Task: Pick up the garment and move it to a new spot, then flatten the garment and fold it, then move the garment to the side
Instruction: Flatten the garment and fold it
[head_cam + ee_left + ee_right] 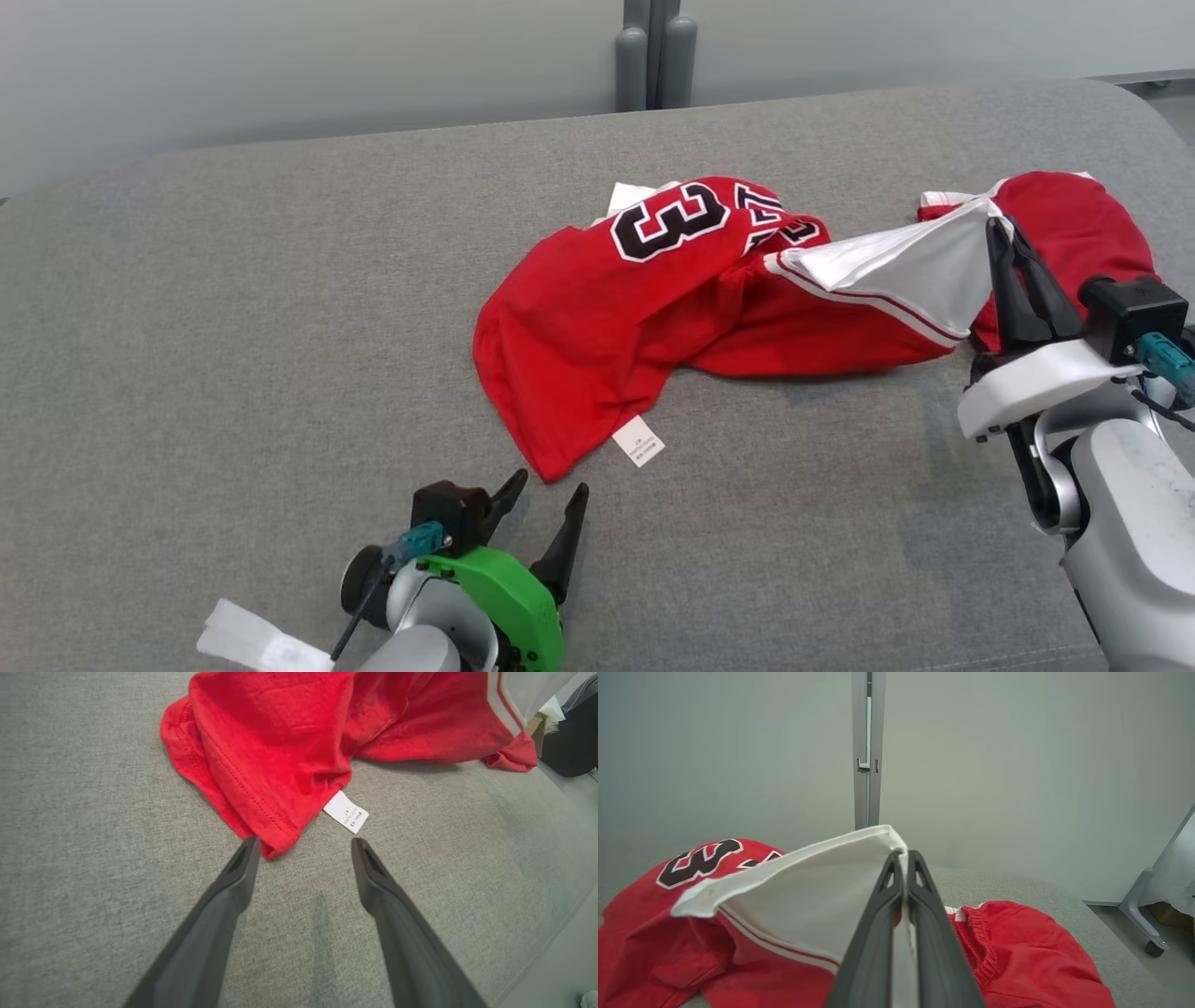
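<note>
Right gripper (1003, 226) clamps the garment (607, 317) by its raised white edge; left gripper (549, 483), fingers spread, faces the nearest red corner.

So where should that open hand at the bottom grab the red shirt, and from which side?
The near hem corner of the shirt, beside the white label. It sticks out toward the left gripper, pointing between its open fingers, so probably come in low from the near side. The right gripper holds the white edge.
</note>
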Controlling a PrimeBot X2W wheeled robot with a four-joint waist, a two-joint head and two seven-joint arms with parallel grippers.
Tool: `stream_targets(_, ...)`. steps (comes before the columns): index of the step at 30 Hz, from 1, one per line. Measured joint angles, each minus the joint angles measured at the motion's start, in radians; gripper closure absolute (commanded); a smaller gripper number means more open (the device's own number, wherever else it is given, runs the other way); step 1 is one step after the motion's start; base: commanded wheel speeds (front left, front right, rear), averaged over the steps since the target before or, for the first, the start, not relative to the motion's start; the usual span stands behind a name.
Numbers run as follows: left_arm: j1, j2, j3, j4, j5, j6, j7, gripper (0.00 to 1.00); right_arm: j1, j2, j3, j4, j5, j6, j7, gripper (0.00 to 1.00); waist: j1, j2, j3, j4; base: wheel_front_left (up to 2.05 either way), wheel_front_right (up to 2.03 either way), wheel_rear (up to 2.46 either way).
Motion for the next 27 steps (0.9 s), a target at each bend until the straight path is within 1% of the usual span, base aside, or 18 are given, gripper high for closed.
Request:
stream_targets(5,-0.074,-0.001,-0.024,0.059,0.06,0.001,0.012,0.0,0.0,0.003,0.006,-0.033,0.004,0.002,0.0,1.0,0.0,0.0,0.007,-0.034,0.0,0.0,0.0)
stream_targets(7,-0.104,0.002,-0.039,0.087,0.091,0.002,0.012,0.0,0.0,0.005,0.013,-0.041,0.004,0.012,0.0,1.0,0.0,0.0,0.014,-0.046,0.0,0.0,0.0)
stream_targets(10,-0.133,0.005,-0.06,0.135,0.142,0.006,0.012,0.0,0.0,0.007,0.016,-0.06,0.006,0.014,0.0,1.0,0.0,0.0,0.031,-0.073,0.0,0.0,0.0)
stream_targets(12,-0.141,0.005,-0.07,0.153,0.153,0.008,0.011,0.0,0.0,0.007,0.016,-0.069,0.011,0.019,0.0,1.0,0.0,0.0,0.041,-0.086,0.0,0.0,0.0)
stream_targets(17,-0.171,0.007,-0.07,0.212,0.181,0.018,0.011,0.0,0.0,0.007,0.008,-0.081,0.013,0.019,-0.001,1.0,0.0,0.0,0.07,-0.113,0.0,0.0,0.0)
stream_targets(18,-0.176,0.007,-0.069,0.223,0.181,0.018,0.01,0.25,0.0,0.007,0.003,-0.081,0.013,0.018,-0.002,1.0,0.0,0.0,0.074,-0.117,0.0,0.0,0.0)
stream_targets(19,-0.181,0.007,-0.068,0.235,0.182,0.018,0.003,0.46,0.0,0.007,-0.002,-0.081,0.013,0.018,-0.002,1.0,0.0,0.0,0.078,-0.12,0.0,0.0,0.0)
stream_targets(20,-0.185,0.007,-0.067,0.243,0.184,0.018,0.001,0.76,0.0,0.006,-0.006,-0.083,0.013,0.018,-0.002,1.0,0.0,0.0,0.082,-0.123,0.0,0.0,0.0)
stream_targets(21,-0.19,0.007,-0.067,0.248,0.189,0.019,0.0,0.97,0.001,0.006,-0.01,-0.084,0.013,0.018,-0.002,1.0,0.0,0.0,0.084,-0.124,0.0,0.0,0.0)
stream_targets(22,-0.196,0.007,-0.067,0.252,0.193,0.019,-0.003,1.0,0.001,0.005,-0.015,-0.086,0.013,0.016,-0.002,1.0,0.0,0.0,0.086,-0.123,0.0,0.0,0.0)
stream_targets(24,-0.207,0.007,-0.066,0.265,0.197,0.019,-0.009,1.0,0.003,0.002,-0.022,-0.088,0.013,0.01,-0.002,1.0,0.0,0.0,0.085,-0.118,0.0,0.0,0.0)
stream_targets(27,-0.209,0.012,-0.05,0.277,0.196,0.019,-0.027,1.0,0.003,0.001,-0.031,-0.099,0.014,0.01,-0.002,1.0,0.0,0.0,0.082,-0.106,0.0,0.0,0.0)
